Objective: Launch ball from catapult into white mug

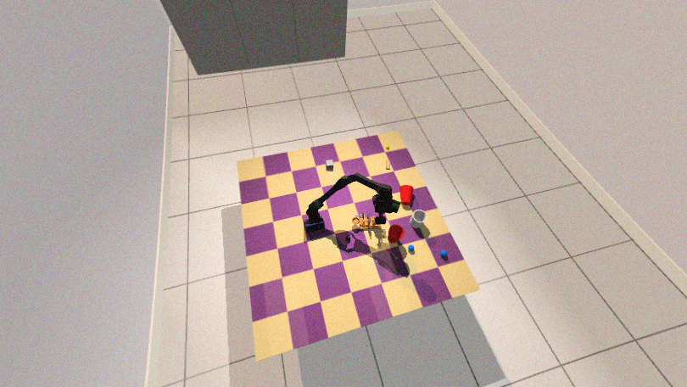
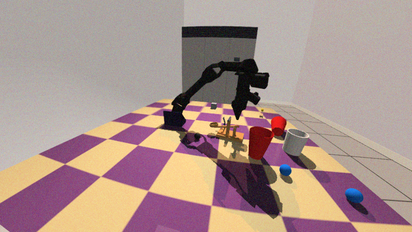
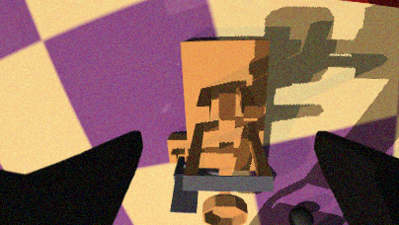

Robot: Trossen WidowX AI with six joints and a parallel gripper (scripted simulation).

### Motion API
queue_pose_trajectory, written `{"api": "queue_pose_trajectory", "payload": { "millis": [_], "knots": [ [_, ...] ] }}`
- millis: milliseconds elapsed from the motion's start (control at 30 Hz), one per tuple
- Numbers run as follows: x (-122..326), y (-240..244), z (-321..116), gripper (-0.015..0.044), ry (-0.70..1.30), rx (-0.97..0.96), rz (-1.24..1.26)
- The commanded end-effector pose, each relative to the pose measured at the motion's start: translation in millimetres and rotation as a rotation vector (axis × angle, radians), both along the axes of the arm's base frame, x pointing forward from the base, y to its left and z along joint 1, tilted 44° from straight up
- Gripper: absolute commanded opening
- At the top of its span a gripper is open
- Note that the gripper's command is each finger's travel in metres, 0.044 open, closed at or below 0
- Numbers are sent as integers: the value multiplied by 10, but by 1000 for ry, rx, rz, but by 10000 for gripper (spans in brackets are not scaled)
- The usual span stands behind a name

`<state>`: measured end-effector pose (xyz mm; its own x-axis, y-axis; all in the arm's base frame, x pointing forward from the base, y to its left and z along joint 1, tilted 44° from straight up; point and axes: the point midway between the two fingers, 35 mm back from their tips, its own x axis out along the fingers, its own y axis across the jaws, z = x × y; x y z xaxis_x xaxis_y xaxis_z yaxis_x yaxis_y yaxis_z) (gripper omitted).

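Catapult [image 1: 369, 227] [image 2: 238, 136] [image 3: 217, 64] upright on the surface [image 1: 332, 278] [image 2: 173, 178] [image 3: 123, 64], jaws [image 1: 380, 220] [image 2: 237, 118] released above.
Its launching cup [image 1: 354, 221] [image 2: 213, 124] [image 3: 208, 203] sits at the end nearer the arm's base, presumably so a shot carries outward to the white mug [image 1: 418, 221] [image 2: 294, 144]; the spread jaws, grasping nothing, likely give the frame clearance. The black ball [image 1: 348, 238] [image 2: 197, 137] [image 3: 301, 215], probably the intended shot, lies beside it, unloaded. Farther out, the dark-red cup [image 1: 395, 233] [image 2: 259, 144] may crowd the aim.

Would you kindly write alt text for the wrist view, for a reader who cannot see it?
The open tool frames a small wooden catapult, its round cup at the bottom edge. Beneath lies a purple-and-cream checkered surface.
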<state>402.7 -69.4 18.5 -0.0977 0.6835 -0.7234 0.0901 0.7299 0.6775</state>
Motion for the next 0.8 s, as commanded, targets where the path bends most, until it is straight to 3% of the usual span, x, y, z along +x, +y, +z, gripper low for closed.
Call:
{"api": "queue_pose_trajectory", "payload": {
  "millis": [0,133,767],
  "knots": [
    [-11,0,-24,440,-3,-2,3],
    [-50,256,-291,440,-3,-1,3],
    [-65,428,-475,440,-3,-1,3]
  ]
}}
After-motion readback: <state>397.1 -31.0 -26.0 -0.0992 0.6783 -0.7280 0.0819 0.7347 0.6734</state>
